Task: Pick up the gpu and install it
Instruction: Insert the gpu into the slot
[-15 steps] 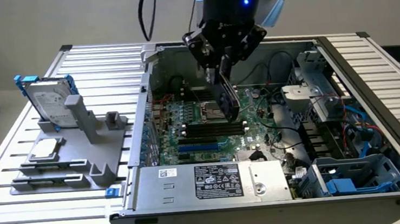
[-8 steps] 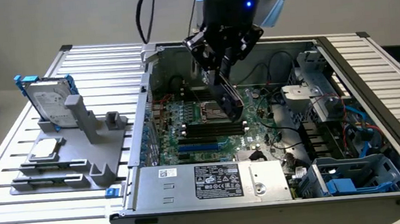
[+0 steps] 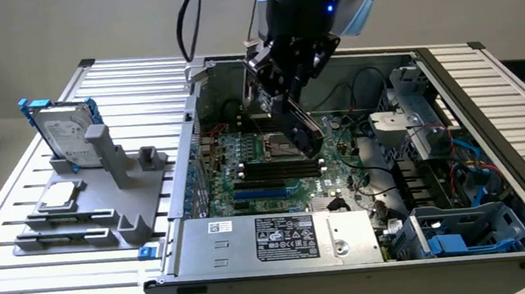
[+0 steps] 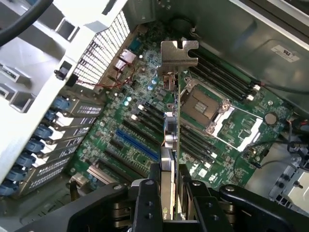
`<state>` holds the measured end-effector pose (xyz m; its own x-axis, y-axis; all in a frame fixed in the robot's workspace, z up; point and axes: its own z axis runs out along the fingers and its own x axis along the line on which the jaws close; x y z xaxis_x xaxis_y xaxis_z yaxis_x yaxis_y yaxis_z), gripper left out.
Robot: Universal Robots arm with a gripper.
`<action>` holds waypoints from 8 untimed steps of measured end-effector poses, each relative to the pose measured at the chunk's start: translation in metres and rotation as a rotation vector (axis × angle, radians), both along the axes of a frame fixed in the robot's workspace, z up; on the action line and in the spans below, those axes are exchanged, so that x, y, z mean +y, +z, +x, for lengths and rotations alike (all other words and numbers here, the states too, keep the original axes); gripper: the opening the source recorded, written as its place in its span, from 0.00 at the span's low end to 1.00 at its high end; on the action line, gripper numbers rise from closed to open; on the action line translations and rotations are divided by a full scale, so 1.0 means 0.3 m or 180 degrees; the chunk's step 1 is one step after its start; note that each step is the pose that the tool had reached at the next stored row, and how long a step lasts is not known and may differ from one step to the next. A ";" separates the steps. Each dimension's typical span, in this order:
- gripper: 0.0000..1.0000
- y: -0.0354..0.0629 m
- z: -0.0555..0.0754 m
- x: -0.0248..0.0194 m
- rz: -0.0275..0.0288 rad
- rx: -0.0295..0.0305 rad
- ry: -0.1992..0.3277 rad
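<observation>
One gripper (image 4: 169,198) is closed on one gpu (image 4: 172,135), one finger on each face of the card. The gpu hangs edge-down inside the one open case (image 3: 486,99), above the motherboard (image 4: 120,140) and apart from it. Its one silver bracket (image 4: 179,50) is at the end farthest from the fingers. One CPU socket (image 4: 203,106) lies just beside the card's line. One hard drive (image 3: 63,129) stands upright on the one grey stand (image 3: 105,196) outside the case, at the exterior view's left.
</observation>
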<state>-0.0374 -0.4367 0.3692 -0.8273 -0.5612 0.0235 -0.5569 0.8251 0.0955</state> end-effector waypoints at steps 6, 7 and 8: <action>0.26 -0.009 0.000 0.000 0.0045 -0.0001 0.0343; 0.26 -0.011 0.000 0.000 0.0053 -0.0001 0.0402; 0.26 -0.012 0.000 0.000 0.0060 -0.0001 0.0463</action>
